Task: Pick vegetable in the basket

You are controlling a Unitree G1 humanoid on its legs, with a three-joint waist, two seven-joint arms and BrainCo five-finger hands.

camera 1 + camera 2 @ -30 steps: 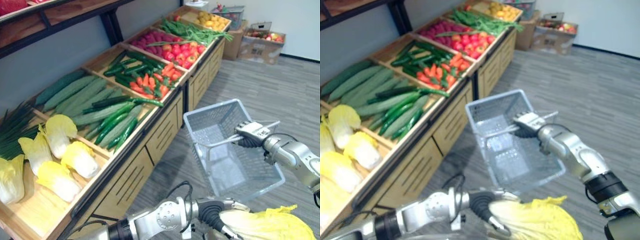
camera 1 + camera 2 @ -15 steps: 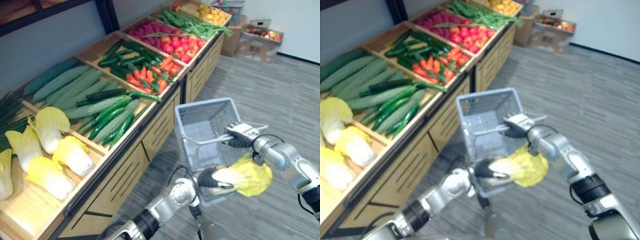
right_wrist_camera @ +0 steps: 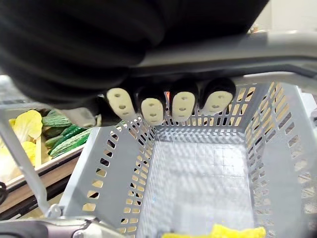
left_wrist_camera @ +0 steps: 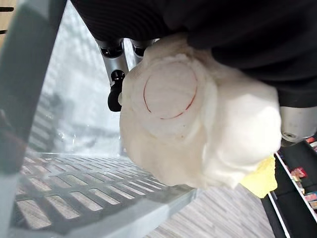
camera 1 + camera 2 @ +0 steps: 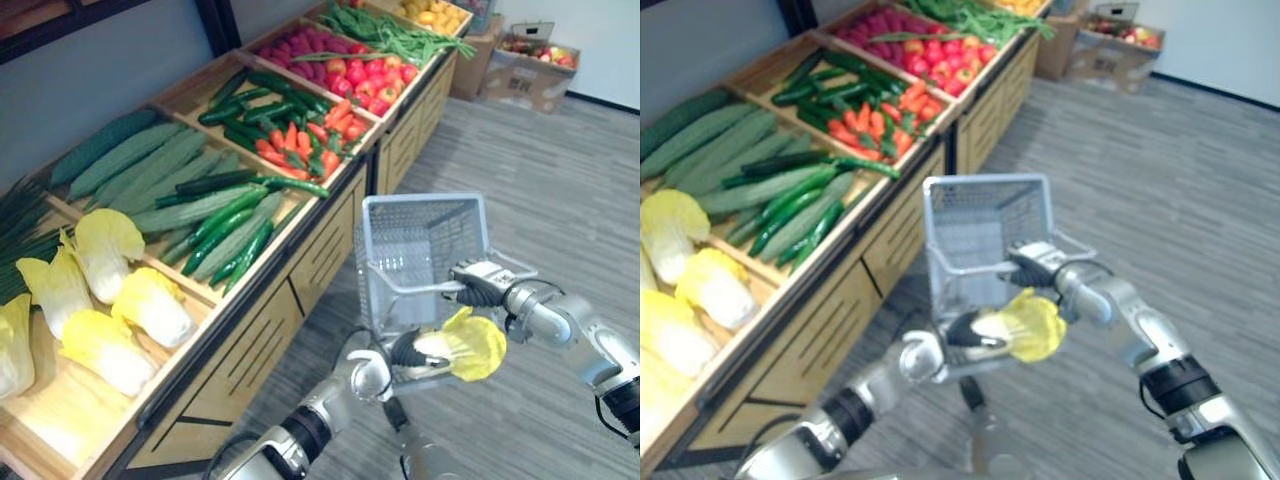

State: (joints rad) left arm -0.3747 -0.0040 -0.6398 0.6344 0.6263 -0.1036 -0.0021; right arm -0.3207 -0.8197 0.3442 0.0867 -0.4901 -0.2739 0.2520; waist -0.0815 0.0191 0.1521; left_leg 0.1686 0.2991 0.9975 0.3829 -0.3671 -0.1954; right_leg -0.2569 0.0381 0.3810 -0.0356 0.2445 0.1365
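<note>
Left robot hand [image 5: 405, 351] grips a cabbage [image 5: 474, 345] by its stem end at the near rim of the grey basket [image 5: 420, 228], whose handle [image 5: 415, 287] the right robot hand [image 5: 480, 281] clasps. With the basket steady, the head should clear that rim and sit low inside before release. Cabbage: pale white cut base, crinkled yellow leaves.

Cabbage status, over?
Left hand shut on cabbage, at basket near rim, not yet in. Right hand shut on handle. Basket empty, path clear.
</note>
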